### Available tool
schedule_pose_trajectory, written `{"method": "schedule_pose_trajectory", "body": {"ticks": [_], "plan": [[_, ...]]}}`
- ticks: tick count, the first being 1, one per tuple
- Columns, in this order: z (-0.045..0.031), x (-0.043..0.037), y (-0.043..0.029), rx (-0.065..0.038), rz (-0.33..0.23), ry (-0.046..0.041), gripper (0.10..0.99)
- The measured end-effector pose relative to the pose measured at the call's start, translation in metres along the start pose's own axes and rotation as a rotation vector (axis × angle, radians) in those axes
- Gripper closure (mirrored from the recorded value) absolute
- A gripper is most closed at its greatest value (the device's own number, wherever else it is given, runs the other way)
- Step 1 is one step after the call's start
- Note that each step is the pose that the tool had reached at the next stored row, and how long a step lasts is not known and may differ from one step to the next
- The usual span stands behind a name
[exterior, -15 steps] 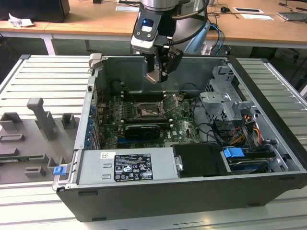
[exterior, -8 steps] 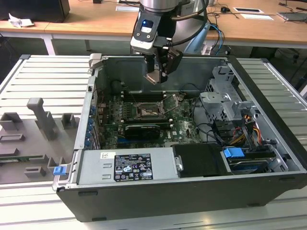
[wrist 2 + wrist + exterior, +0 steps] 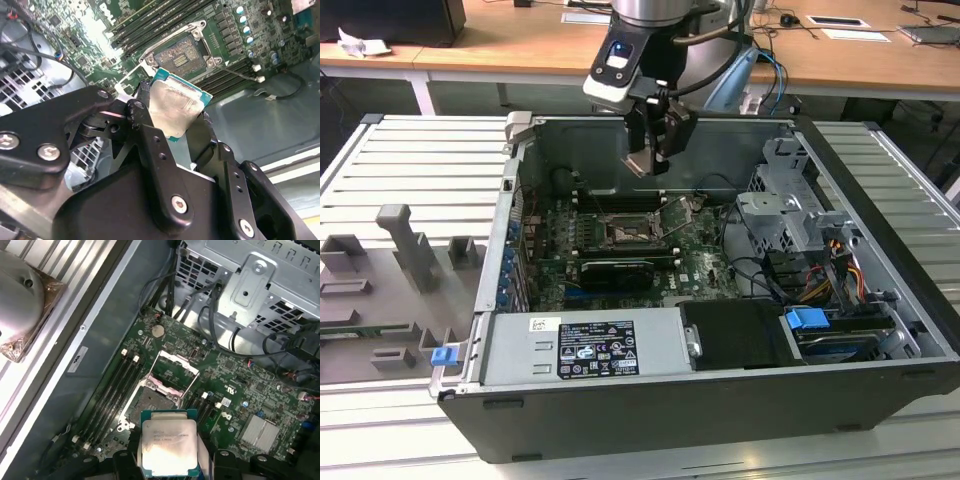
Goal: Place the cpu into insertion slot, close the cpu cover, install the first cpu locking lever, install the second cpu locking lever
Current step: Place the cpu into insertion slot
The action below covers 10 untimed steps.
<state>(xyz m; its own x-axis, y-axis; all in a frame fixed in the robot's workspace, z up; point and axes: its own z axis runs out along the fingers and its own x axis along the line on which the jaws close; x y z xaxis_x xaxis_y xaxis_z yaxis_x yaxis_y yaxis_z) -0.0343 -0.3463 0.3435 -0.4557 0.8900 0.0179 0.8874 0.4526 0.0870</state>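
Tool (image 3: 648, 162) pinched tight on the cpu (image 3: 169, 449), 2 fingers (image 3: 146, 116) on opposite edges, pale metal face toward the wrist cameras. Chip looks roughly level, slightly tilted in the second wrist view. Tool hangs over the open computer case (image 3: 720, 400), well above the green board (image 3: 705, 262), nothing touching.

Slot (image 3: 150, 404) sits below the chip, a bit off to the side in the first wrist view; dark, bare, no chip in it. Cover (image 3: 176, 365) is flipped back, just beside the slot, so the socket is open to drop into. Locking levers: thin wire bits near the socket, can't tell their exact position, they don't look latched over the cover. Case sits on the ribbed grey desk (image 3: 400, 160).

Progress, as judged: step 1 of 4 underway, cpu gripped and carried over the board but not seated. Left: seat chip, shut cover, lock 2 levers. 0 steps finished.
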Motion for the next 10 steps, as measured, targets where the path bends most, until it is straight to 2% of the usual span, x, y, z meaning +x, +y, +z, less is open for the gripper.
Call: {"method": "schedule_pose_trajectory", "body": {"ticks": [2, 6, 10], "plan": [[0.0008, 0.0000, -0.0001, -0.001, 0.063, -0.0055, 0.557], [0.0016, 0.0000, -0.0001, -0.002, 0.134, -0.0117, 0.557], [0.0032, -0.0001, -0.0003, -0.005, 0.258, -0.0225, 0.557]]}}
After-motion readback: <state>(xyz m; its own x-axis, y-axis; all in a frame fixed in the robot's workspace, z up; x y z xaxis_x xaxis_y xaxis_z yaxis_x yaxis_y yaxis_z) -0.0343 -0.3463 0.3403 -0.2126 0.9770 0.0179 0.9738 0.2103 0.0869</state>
